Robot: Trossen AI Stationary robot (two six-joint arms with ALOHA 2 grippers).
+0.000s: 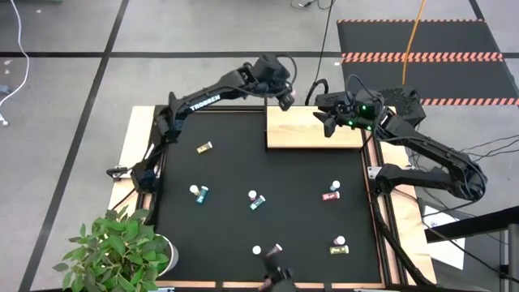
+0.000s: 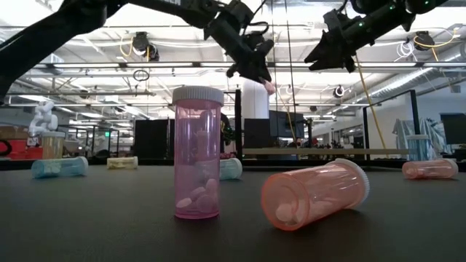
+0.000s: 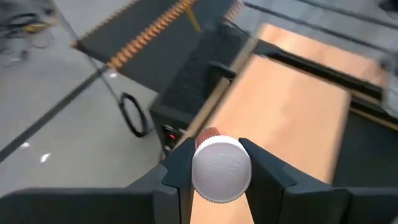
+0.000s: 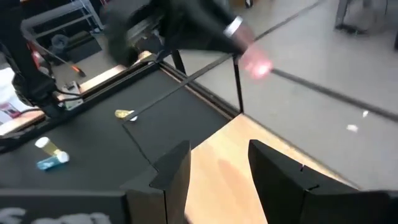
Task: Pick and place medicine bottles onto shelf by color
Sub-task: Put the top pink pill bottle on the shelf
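The light wooden shelf (image 1: 315,128) lies at the mat's far edge. My left gripper (image 1: 285,97) hangs over the shelf's far left corner, shut on a pink bottle (image 3: 221,169) with a white cap. My right gripper (image 1: 328,118) hovers open above the shelf (image 4: 249,162), nothing between its fingers. On the black mat lie a yellow bottle (image 1: 204,148), two teal ones (image 1: 199,193) (image 1: 255,200), a red one (image 1: 331,193) and a yellow-green one (image 1: 339,245). In the low view a pink bottle (image 2: 197,153) stands upright beside an orange-pink one on its side (image 2: 314,193). My left gripper pinches the bottle between its two fingers (image 3: 177,174) at the cap end (image 3: 221,186). The bottle lies along the fingers, its cap toward the wrist and its pink end (image 2: 269,86) sticking out past the tips. The fingers slant downward; the bottle hangs clear above the shelf.
A wooden frame (image 1: 138,130) edges the mat. A potted plant (image 1: 122,251) stands at the near left corner. A dark camera mount (image 1: 276,264) sits at the mat's near edge. Cables and striped floor mats (image 1: 422,57) lie beyond the table.
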